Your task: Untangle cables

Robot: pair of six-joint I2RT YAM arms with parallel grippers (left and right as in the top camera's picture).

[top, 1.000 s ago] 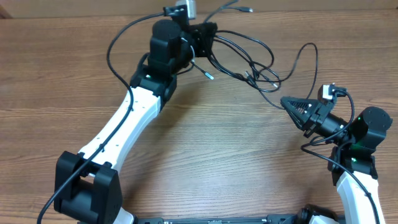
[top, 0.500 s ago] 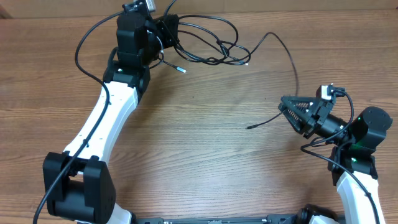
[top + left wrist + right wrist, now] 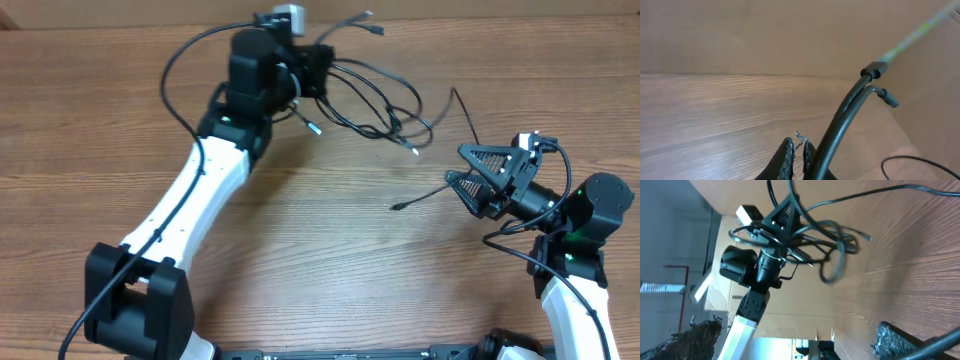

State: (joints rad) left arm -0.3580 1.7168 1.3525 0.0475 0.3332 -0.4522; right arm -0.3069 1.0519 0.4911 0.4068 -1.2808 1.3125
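The cables (image 3: 375,100) hang as a tangled bunch of thin black cords from my left gripper (image 3: 312,68) at the far side of the table. In the left wrist view the left gripper (image 3: 796,149) is shut, and two cords (image 3: 845,117) rise beside its right finger. One loose cord (image 3: 425,196) hangs in the air with its plug end above mid-table and passes close by my right gripper (image 3: 455,165). The right gripper stands wide open with nothing gripped. The right wrist view shows its fingers (image 3: 897,340) far apart and the cable bunch (image 3: 832,235) far ahead.
A thicker black arm cable (image 3: 185,75) loops beside the left arm (image 3: 200,190). The right arm (image 3: 580,225) sits at the right edge. Bare wood (image 3: 330,260) lies between the arms. A wall edge runs along the far side of the table.
My right gripper went from shut to wide open. The left arm swung the bunch left, then back right.
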